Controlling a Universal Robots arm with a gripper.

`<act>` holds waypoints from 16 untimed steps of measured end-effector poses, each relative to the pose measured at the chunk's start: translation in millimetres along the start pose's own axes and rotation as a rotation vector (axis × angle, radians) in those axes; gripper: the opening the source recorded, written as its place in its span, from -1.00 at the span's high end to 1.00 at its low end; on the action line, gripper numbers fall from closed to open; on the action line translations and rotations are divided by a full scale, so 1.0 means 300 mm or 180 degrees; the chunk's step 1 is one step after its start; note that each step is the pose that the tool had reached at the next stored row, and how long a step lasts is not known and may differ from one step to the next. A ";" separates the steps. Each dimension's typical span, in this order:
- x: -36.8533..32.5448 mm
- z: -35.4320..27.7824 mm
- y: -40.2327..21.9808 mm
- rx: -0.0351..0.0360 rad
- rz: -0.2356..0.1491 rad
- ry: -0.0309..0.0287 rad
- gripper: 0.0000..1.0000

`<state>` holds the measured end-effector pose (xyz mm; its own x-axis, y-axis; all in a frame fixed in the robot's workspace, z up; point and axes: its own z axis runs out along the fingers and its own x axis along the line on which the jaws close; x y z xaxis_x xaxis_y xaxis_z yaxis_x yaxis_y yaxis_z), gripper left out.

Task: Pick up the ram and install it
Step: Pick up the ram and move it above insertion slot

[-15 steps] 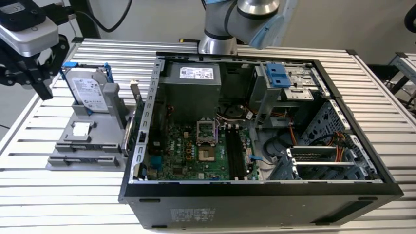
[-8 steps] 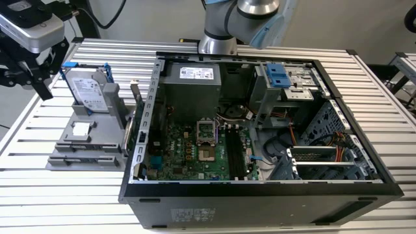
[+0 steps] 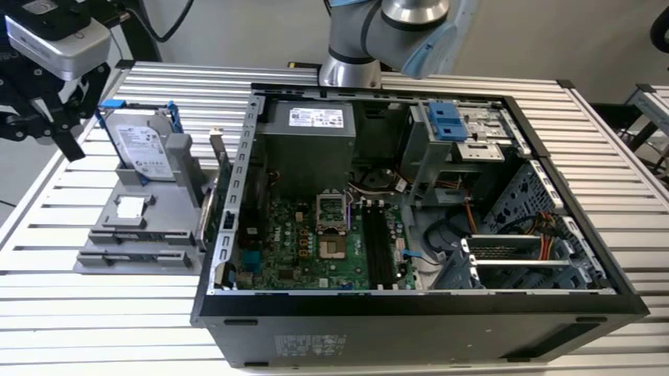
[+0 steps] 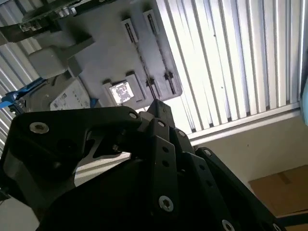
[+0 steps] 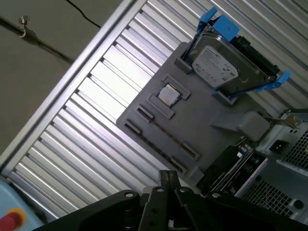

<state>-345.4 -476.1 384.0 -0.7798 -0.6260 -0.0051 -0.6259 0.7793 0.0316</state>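
Slatted metal table (image 3: pixel 105 313), gray holder (image 3: pixel 136 235) with a hard drive (image 3: pixel 141 149), claw (image 5: pixel 167 175) narrow and empty nearby.

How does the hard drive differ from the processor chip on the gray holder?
The hard drive is far larger and oblong; the processor chip is small and square. The hard drive stands propped on edge in a blue bracket; the processor chip lies flat in a recess. Both sit on the gray holder.

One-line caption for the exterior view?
Gripper near a grey tray holding a hard drive, beside an open computer case.
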 end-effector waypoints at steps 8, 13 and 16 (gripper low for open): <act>0.000 0.000 0.000 -0.0001 -0.0244 0.0008 1.00; 0.000 0.000 0.000 -0.0002 -0.0374 0.0012 1.00; 0.000 0.000 0.000 -0.0002 -0.0443 0.0014 1.00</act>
<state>-345.4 -476.1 384.0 -0.6854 -0.7281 -0.0051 -0.7279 0.6850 0.0316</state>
